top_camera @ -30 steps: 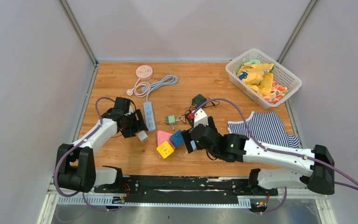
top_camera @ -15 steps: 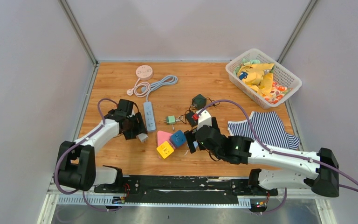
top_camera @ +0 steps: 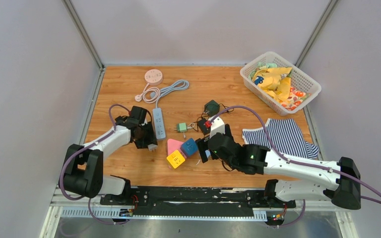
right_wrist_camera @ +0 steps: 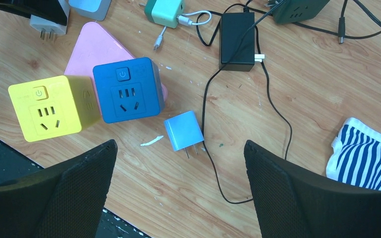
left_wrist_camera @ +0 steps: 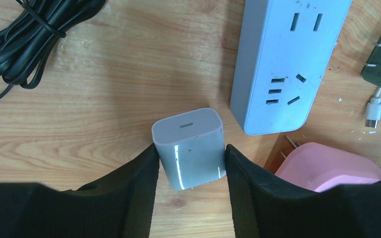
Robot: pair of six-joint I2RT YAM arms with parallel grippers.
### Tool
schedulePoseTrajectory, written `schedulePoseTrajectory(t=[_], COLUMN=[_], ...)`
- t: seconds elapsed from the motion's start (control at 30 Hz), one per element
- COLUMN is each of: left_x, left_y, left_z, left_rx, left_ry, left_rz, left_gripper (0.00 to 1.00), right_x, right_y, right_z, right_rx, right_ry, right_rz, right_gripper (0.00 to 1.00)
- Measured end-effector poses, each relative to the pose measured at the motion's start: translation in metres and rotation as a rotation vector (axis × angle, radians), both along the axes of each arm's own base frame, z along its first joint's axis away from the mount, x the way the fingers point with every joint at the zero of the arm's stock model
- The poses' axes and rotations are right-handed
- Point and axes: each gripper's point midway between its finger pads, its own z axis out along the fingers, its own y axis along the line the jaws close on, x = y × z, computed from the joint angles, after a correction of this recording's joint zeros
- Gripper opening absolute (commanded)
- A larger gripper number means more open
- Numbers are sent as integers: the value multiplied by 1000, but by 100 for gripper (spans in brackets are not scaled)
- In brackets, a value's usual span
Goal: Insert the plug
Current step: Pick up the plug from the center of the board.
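At lower centre of the left wrist view, the left jaws were closing around the grey USB charger (left_wrist_camera: 191, 148), just beside the near end of the pale blue power strip (left_wrist_camera: 287, 59). Its prongs were hidden there, so a clean insertion probably called for turning them toward a two-slot outlet, squaring up, then pressing straight. The right jaws hung released over a small blue charger (right_wrist_camera: 183, 130).

Left gripper (left_wrist_camera: 189, 154) closing around plug (left_wrist_camera: 191, 144) just beside strip (left_wrist_camera: 283, 64); right gripper (right_wrist_camera: 178, 146) wide open, well right of strip.
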Motion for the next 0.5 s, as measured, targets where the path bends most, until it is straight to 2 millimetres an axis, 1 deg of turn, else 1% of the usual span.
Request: schedulePoseTrajectory(t=[0.13,0.23,0.3,0.4,0.5], left_x=[1,1,1,3,5], left_y=[-1,-3,-5,-10,-18], left_z=[1,2,6,20,42], left_rx=[-2,-8,-17,-40,-81], left_ry=[-8,-11,-28,-79,-160], left_rz=[-11,-29,-49,-84,-134], left_gripper=[37,35,35,35,35], right_x=[-1,-4,-6,-8,-9], right_y=[1,5,9,17,22], right_z=[-1,-3,-4,-2,0], right_rx=[5,16,29,55,78], right_ry=[4,16,24,34,39], right_rz=[7,26,41,63,80], right_gripper=[97,97,98,98,98])
